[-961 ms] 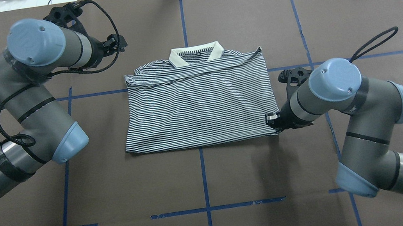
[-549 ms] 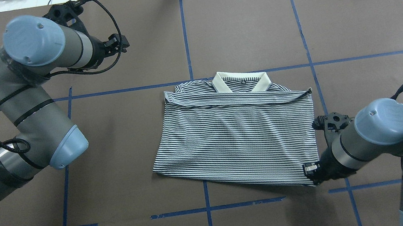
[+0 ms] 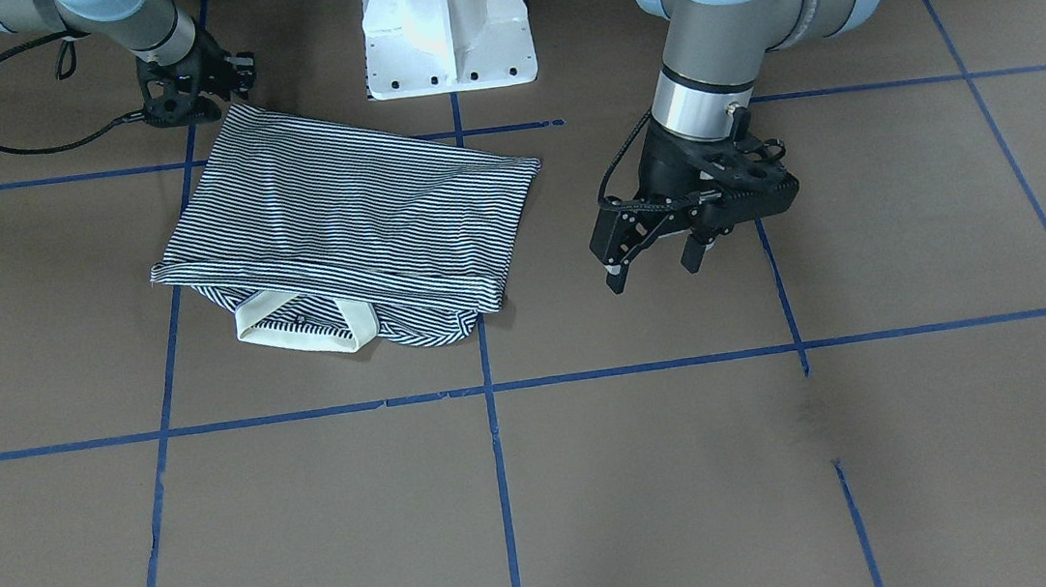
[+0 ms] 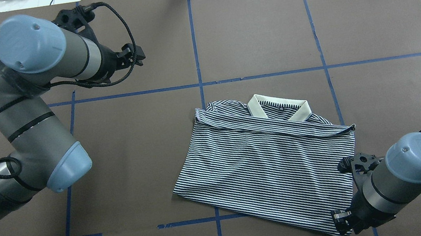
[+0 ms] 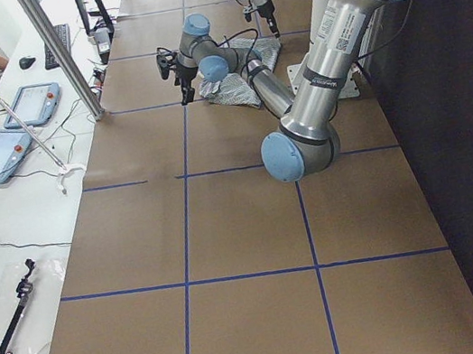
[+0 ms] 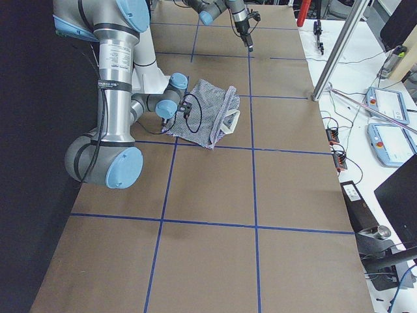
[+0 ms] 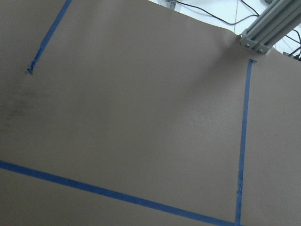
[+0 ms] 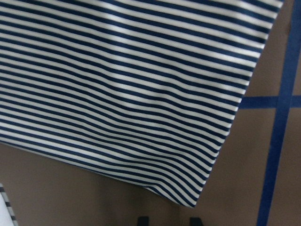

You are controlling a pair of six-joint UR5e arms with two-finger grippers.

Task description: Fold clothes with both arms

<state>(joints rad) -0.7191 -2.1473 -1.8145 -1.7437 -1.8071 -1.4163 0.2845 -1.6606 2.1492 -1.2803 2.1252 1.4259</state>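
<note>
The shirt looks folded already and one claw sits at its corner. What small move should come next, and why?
Probably open the right gripper and lift it off the corner of the polo shirt. The shirt lies flat and folded, collar showing, and the left gripper hangs open, clear of it. Whether the right one grips the cloth is unclear.

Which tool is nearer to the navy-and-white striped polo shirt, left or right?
The right one. The right tool sits at the near right corner of the navy-and-white striped polo shirt; the left tool hovers over the brown table past its far left corner, clearly apart.
</note>
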